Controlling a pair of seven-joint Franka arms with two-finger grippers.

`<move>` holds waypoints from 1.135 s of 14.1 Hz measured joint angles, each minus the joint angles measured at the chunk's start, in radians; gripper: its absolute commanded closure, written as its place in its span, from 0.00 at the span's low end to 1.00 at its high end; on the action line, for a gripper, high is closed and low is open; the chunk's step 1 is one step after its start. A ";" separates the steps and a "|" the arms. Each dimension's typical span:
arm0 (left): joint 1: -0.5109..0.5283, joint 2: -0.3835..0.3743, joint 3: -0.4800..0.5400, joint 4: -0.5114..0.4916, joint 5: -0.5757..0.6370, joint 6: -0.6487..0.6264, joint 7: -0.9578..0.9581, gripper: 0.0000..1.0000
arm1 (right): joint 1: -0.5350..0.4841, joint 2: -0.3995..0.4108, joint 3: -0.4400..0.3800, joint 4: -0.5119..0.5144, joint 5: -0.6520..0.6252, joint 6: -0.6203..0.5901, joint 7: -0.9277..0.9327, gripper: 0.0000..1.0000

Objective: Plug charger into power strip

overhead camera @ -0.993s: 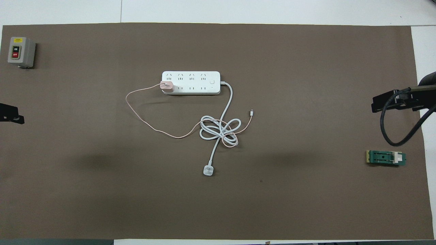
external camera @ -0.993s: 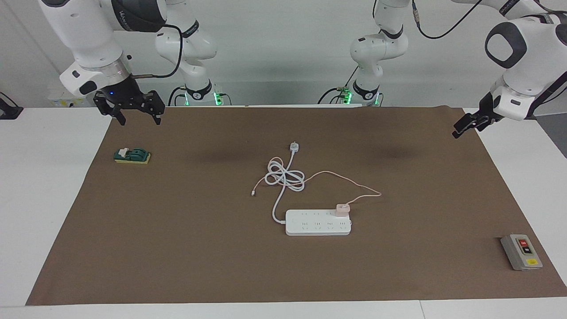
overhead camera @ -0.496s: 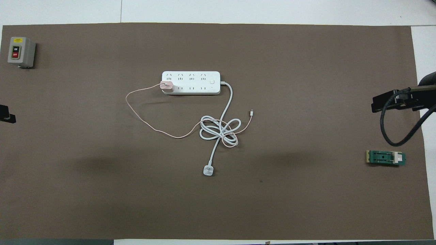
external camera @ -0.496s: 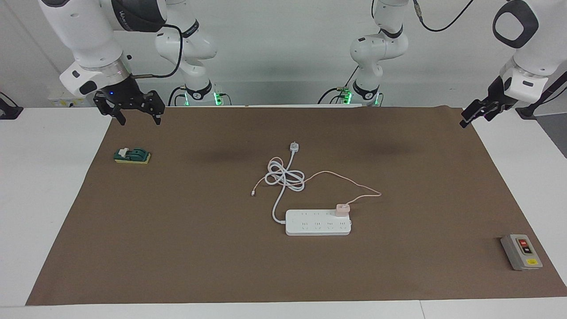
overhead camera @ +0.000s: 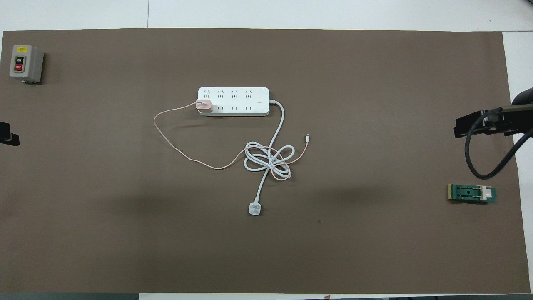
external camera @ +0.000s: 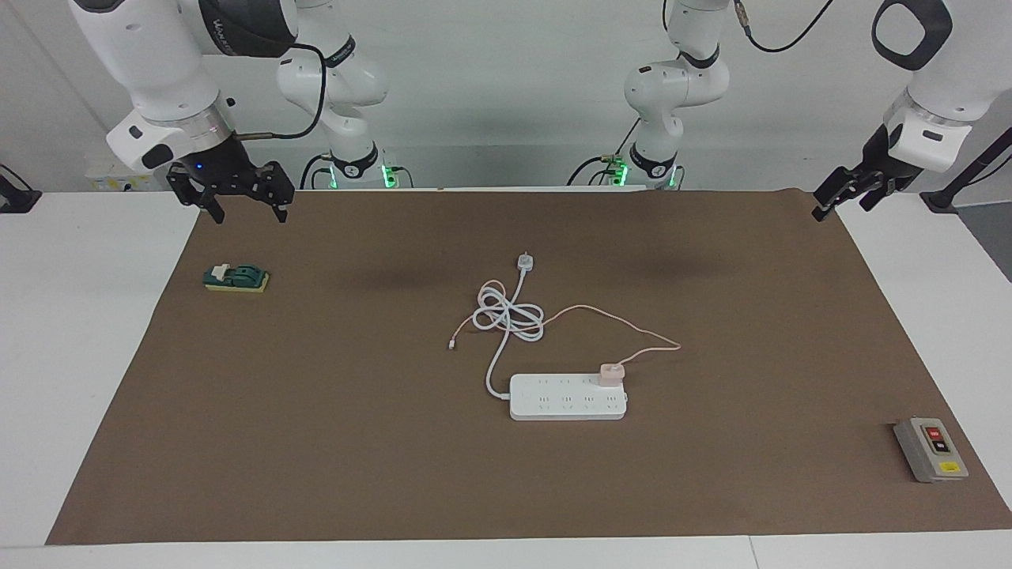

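Note:
The white power strip [external camera: 568, 397] [overhead camera: 237, 101] lies flat in the middle of the brown mat. The pale-pink charger [external camera: 611, 373] [overhead camera: 204, 105] sits upright in a socket at the strip's end toward the left arm, in the row nearer to the robots. Its thin pink cable [external camera: 632, 324] [overhead camera: 175, 146] loops over the mat into the strip's coiled white cord [external camera: 506, 316] [overhead camera: 268, 160]. My left gripper [external camera: 842, 197] [overhead camera: 8, 139] hangs open and empty over the middle of the mat's edge at the left arm's end. My right gripper [external camera: 247, 207] [overhead camera: 479, 125] hangs open and empty over the middle of the mat's edge at the right arm's end.
The cord's white plug [external camera: 526, 261] [overhead camera: 255, 208] lies loose, nearer to the robots than the coil. A grey switch box [external camera: 930, 449] [overhead camera: 25, 62] stands at the left arm's end. A green block [external camera: 236, 278] [overhead camera: 471, 193] lies at the right arm's end.
My left gripper has risen and drawn out toward the mat's edge at its own end. The right arm, charger and power strip have not moved.

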 measured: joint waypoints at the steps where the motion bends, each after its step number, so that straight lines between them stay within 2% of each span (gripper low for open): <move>1: -0.019 0.004 0.000 0.012 0.000 -0.008 -0.017 0.00 | 0.000 0.000 0.000 0.000 0.000 0.000 0.000 0.00; 6: -0.042 0.041 -0.003 0.027 0.000 -0.003 -0.036 0.00 | 0.000 0.000 0.000 0.000 0.000 0.000 0.000 0.00; 16: -0.043 0.042 -0.008 0.030 0.000 0.001 0.058 0.00 | 0.000 0.000 0.000 0.000 0.000 0.000 0.000 0.00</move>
